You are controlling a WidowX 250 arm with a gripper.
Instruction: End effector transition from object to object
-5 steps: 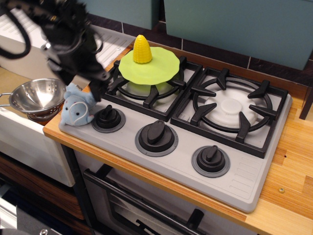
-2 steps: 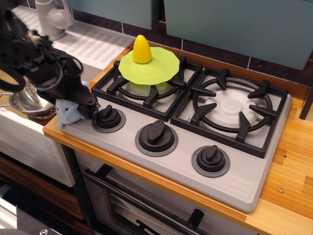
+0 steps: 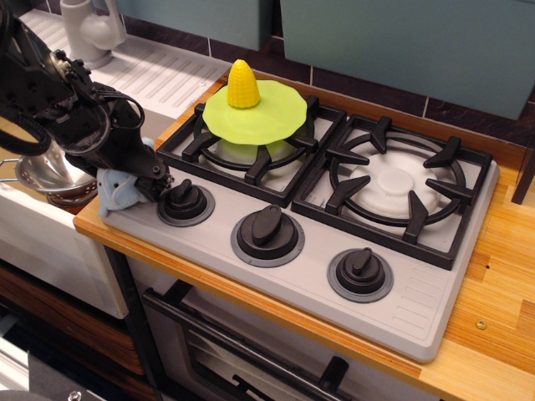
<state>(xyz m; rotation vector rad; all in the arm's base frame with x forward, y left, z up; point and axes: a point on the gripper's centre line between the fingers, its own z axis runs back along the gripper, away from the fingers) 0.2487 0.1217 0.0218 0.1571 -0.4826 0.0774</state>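
Note:
My black gripper (image 3: 150,179), on its black cabled arm, is low at the front left corner of the stove. It sits on top of a light blue soft toy (image 3: 114,192) and covers most of it. The fingertips are dark against the toy and the left knob (image 3: 185,200), so I cannot tell whether they are closed on the toy. A yellow corn cob (image 3: 242,83) stands on a lime green round mat (image 3: 267,113) over the back left burner.
A steel colander (image 3: 42,173) sits left of the stove, partly behind the arm. The grey stove top (image 3: 418,292) has three black knobs in front and a bare right burner (image 3: 393,184). Wooden counter (image 3: 493,317) lies to the right. A white sink fitting (image 3: 88,29) is at the back left.
The arm came down and left from above the stove's left edge onto the blue toy, which is now mostly covered. Since 0.4 s ago it has barely moved.

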